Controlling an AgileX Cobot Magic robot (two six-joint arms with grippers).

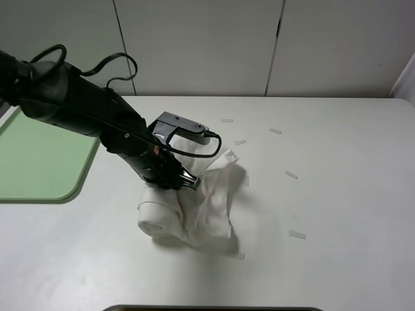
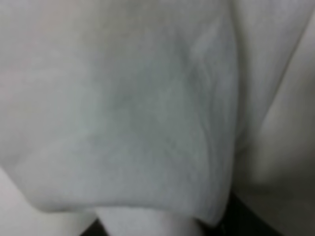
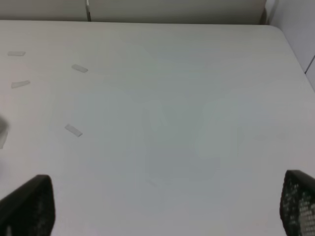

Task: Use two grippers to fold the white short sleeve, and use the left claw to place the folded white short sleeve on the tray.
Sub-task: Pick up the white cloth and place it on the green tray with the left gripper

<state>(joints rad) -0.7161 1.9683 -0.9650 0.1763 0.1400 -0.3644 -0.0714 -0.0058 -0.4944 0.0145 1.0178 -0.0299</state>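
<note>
The white short sleeve (image 1: 194, 207) lies bundled in a folded roll at the middle of the table, one edge pulled up. My left claw (image 1: 184, 178) reaches in from the left and is pressed into the top of the bundle, its fingers closed into the cloth. White cloth (image 2: 138, 113) fills the left wrist view. The pale green tray (image 1: 39, 162) sits at the left edge of the table, behind the left arm. My right gripper (image 3: 167, 206) is open over bare table with nothing between its fingers; it is out of the exterior high view.
Small white tape strips (image 1: 291, 175) are scattered on the table to the right of the shirt, and also show as tape strips (image 3: 74, 130) in the right wrist view. A dark edge (image 1: 214, 308) runs along the front. A wall of pale panels stands behind.
</note>
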